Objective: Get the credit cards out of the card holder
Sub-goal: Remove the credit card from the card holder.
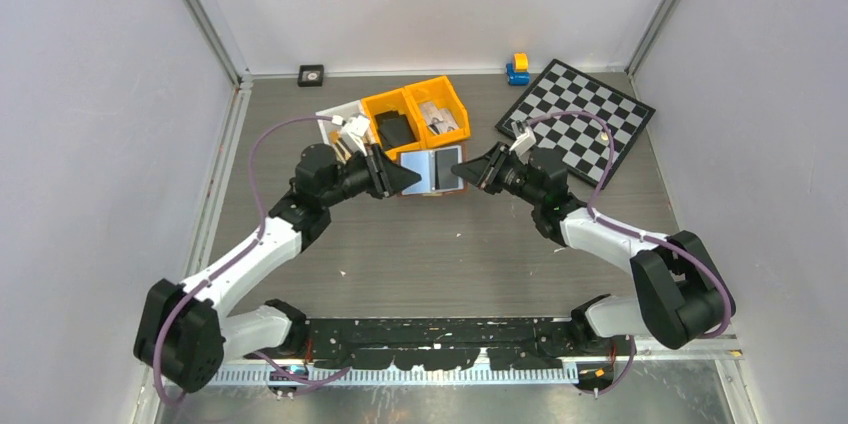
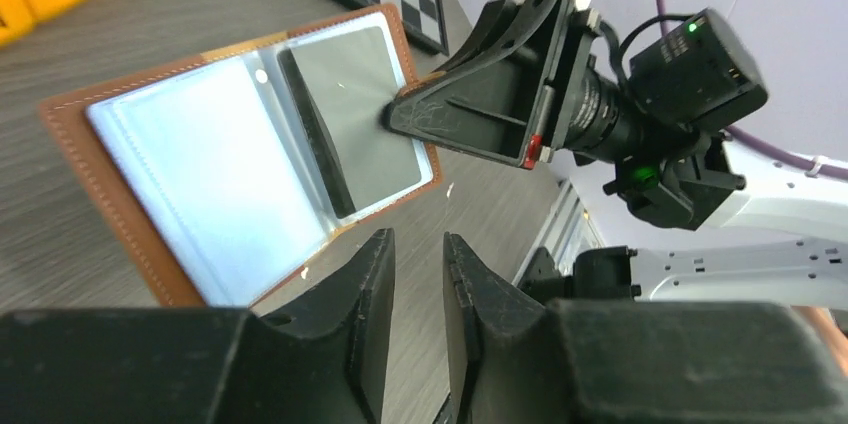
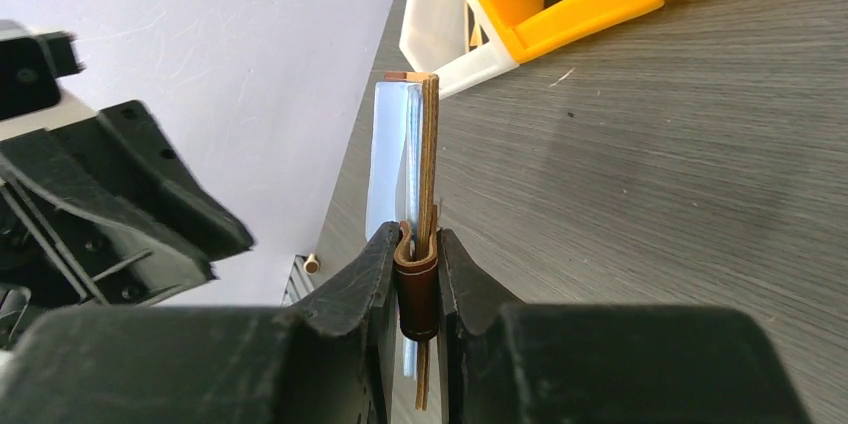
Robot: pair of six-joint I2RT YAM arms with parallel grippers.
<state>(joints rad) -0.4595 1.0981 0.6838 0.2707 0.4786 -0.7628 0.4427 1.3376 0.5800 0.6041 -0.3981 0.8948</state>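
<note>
Holder (image 1: 432,170) is held open in the air above mid-desk between the two claws, pale blue pages up. Its long axis runs left to right, from one claw to the other.

The left claw (image 2: 418,274) sits just beside the holder's left half. Its jaws are narrow and nothing is between them. From its wrist view the open pages lie ahead and a little to one side, with the brown edge nearest.

A grey card (image 2: 350,114) seems to sit in the right-hand sleeve. What the left sleeves hold I cannot tell.

The right claw (image 3: 418,264) is clamped on the holder's right edge at the snap tab, holding it up off the desk.

With the right claw busy, the free left claw looks like the one to draw cards. My guess is a card would slide out along the sleeve's open side, but which side that is does not show.

The orange bins (image 1: 408,104) stand close behind the holder, so there is little room there. The chessboard (image 1: 585,114) lies off to the right rear. The bare desk (image 1: 430,244) on the near side gives the open way out.
</note>
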